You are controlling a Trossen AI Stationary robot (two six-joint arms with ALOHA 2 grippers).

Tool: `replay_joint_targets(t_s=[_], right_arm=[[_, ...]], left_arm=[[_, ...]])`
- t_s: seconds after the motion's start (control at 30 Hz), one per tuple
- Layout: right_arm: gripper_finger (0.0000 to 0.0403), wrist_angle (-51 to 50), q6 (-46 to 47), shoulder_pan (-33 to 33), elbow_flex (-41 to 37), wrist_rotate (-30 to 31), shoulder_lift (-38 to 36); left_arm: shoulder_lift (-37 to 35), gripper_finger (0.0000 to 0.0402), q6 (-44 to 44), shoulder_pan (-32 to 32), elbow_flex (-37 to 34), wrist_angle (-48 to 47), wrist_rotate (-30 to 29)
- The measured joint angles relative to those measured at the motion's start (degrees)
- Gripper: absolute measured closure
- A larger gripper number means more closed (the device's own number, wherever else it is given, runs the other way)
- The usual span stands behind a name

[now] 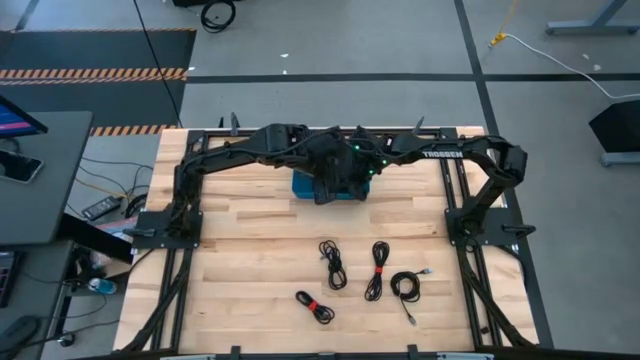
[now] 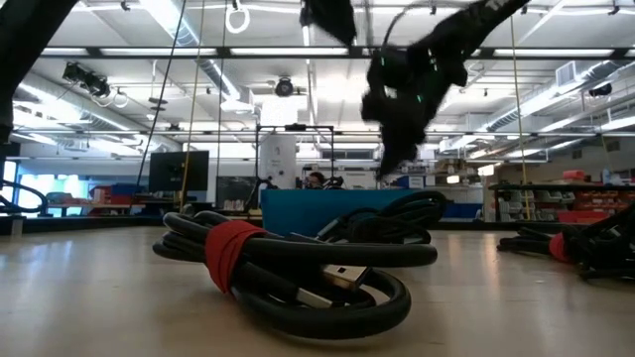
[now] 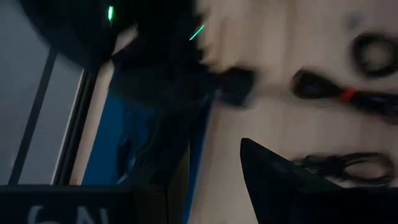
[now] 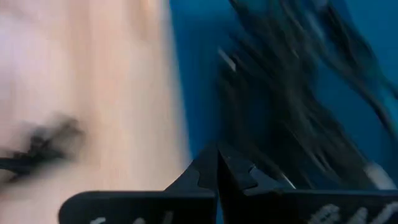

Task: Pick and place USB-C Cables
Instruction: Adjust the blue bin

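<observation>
Several black USB-C cable bundles lie on the wooden table: one [image 1: 332,263], one with a red tie [image 1: 377,270], one [image 1: 405,287], and a red-tied one [image 1: 315,307] nearest the front, large in the low view [image 2: 288,268]. A blue bin [image 1: 305,186] at the far middle holds more black cables [image 4: 292,93]. Both arms meet over it. My right gripper [image 4: 217,171] is shut, with nothing seen between its fingers, and hangs over the bin's edge [image 2: 395,169]. My left gripper [image 3: 217,180] stands open, higher up over the bin [image 3: 143,143], and holds nothing.
The black frame of the arms' mounts runs along the table's left [image 1: 175,220] and right [image 1: 465,220] sides. Bare wood lies between the bin and the loose cables [image 1: 260,230]. A desk with devices [image 1: 30,170] stands beyond the table's left edge.
</observation>
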Motion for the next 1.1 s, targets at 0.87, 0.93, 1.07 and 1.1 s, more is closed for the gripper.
replay_joint_targets(t_s=[0.87, 0.93, 1.07, 1.1], right_arm=[[0.0403, -8.01, 2.82, 4.81, 0.01, 2.59, 1.94], [0.0403, -8.00, 3.22, 5.75, 0.01, 2.54, 1.91], [0.0403, -8.00, 4.27, 7.38, 0.01, 2.56, 1.91], [0.0403, -8.00, 4.31, 7.81, 0.01, 2.54, 1.89]], left_arm=[[-0.12, 0.0251, 1.09, -1.39, 0.01, 1.32, -0.34], [-0.11, 0.0251, 1.09, -1.44, 0.00, 1.32, -0.38], [-0.10, 0.0251, 1.09, -2.01, 0.00, 1.32, -0.37], [-0.10, 0.0251, 1.09, -2.20, 0.00, 1.32, -0.35]])
